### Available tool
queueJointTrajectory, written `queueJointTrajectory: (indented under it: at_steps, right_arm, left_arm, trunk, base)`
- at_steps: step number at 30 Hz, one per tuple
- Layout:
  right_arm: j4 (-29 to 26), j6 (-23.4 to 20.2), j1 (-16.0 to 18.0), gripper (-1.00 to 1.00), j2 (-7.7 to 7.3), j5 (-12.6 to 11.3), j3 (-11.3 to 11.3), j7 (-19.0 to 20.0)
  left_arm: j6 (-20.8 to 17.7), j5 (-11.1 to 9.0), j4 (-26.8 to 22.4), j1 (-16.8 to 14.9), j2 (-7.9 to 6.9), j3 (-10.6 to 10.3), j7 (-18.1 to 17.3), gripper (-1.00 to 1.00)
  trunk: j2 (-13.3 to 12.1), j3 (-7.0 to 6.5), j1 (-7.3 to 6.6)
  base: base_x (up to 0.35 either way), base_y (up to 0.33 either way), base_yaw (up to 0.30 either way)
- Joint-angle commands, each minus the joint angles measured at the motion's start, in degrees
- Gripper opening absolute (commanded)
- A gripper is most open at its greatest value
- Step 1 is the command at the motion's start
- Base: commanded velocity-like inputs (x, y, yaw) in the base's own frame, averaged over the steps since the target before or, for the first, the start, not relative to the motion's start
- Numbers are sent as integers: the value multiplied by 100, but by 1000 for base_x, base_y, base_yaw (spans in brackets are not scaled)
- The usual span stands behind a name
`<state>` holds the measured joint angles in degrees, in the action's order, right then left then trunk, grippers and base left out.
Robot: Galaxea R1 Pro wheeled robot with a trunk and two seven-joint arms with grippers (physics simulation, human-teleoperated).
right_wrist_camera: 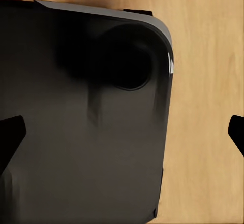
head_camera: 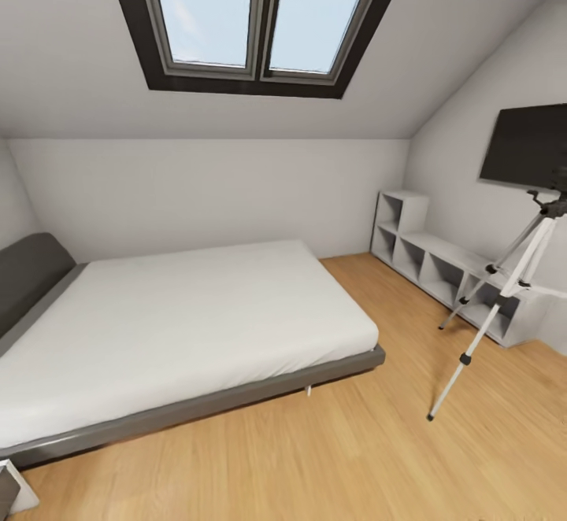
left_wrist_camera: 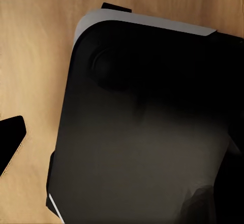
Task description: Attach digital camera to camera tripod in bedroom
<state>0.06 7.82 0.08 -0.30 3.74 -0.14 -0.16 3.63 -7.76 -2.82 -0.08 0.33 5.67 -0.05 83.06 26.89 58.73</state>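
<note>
Robot base [right_wrist_camera: 76, 132] under both spread grippers (empty); camera tripod [head_camera: 504, 285] beside shelf [head_camera: 441, 269].

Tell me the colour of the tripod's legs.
Silver-white with black joints and feet; the camera tripod shows best in the head view.

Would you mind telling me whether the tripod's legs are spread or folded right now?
Spread. In the head view the camera tripod stands upright on the wooden floor, silver legs splayed apart, beside the grey shelf unit.
</note>
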Motion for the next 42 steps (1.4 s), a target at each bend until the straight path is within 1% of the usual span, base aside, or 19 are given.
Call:
queueJointTrajectory:
  at_steps: [1, 25, 36, 42]
  right_arm:
    - [0, 17, 1, 100, 0, 39, -5, -2]
    - [1, 24, 1, 100, 4, 36, -6, -3]
    - [3, 32, 1, 100, -1, 34, -7, -2]
    - [3, 29, 1, 100, -1, 34, -6, -2]
  left_arm:
    - [14, -15, 1, -1, 2, 43, 1, 100]
    - [7, -26, 1, -1, -4, 61, 12, 100]
    - [6, -44, -7, -1, -6, 66, 20, 100]
    - [6, -49, -8, -1, -7, 66, 18, 100]
  trunk:
    - [2, 4, 0]
    - [2, 4, 0]
    - [2, 4, 0]
    - [2, 4, 0]
  base:
    - [21, 37, -247]
    - [3, 6, -248]
    - [0, 0, -84]
    - [0, 0, -176]
